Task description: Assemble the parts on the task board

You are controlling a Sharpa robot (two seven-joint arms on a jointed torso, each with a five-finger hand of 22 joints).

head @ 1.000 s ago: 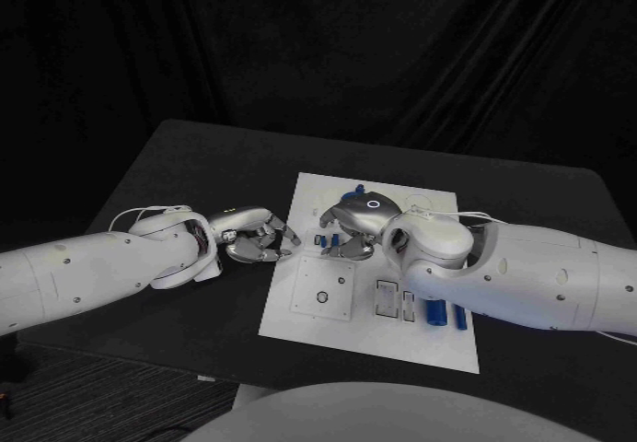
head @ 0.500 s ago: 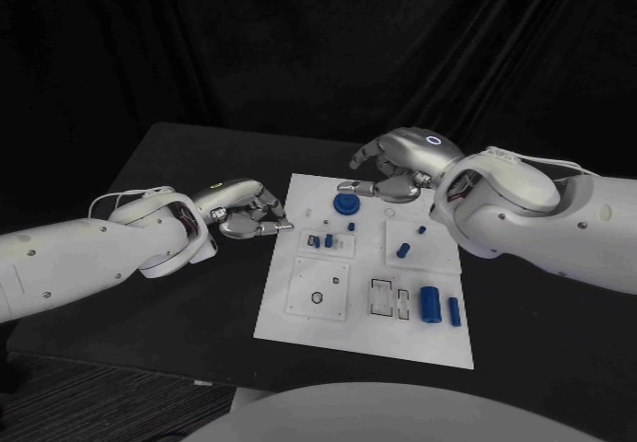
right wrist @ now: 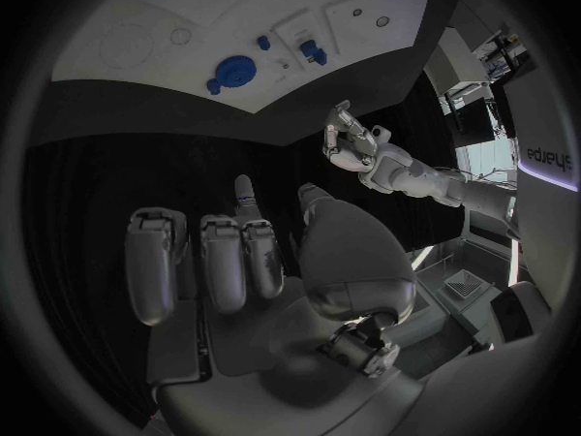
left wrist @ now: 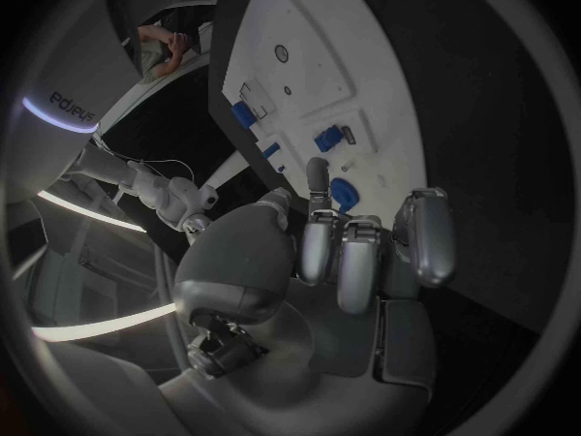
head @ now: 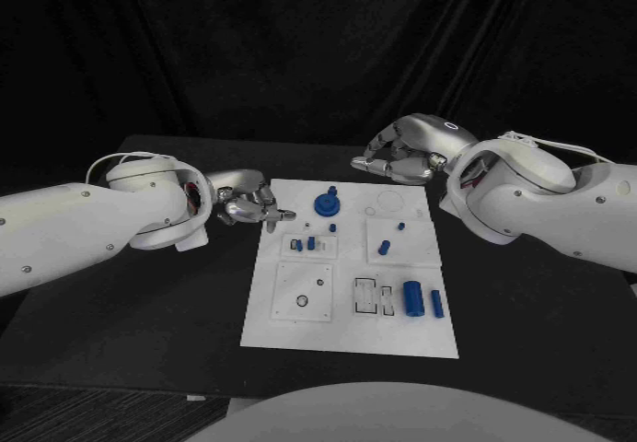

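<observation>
The left arm comes in low from the worktop's (head: 159,304) left side and bends so that the left hand (head: 249,204) hangs just beside the left edge of the task board (head: 352,336), near its far corner. Its fingers are curled in toward the palm with nothing between them, as the left wrist view (left wrist: 351,252) also shows. The right arm reaches in from the right with its wrist raised, and the right hand (head: 399,158) hovers just beyond the board's far edge, fingers likewise curled in on nothing; the right wrist view (right wrist: 224,257) shows them folded and bare. Lettering on a white arm shell appears upside down in both wrist views and cannot be read with certainty. On the board, a round blue part with a peg (head: 325,201) stands near the far edge, between the two hands and touched by neither. Smaller blue parts (head: 311,244) sit in a middle recess, two blue parts lie to their right, and two blue cylinders (head: 413,299) lie side by side nearer the robot, well apart from both hands.
</observation>
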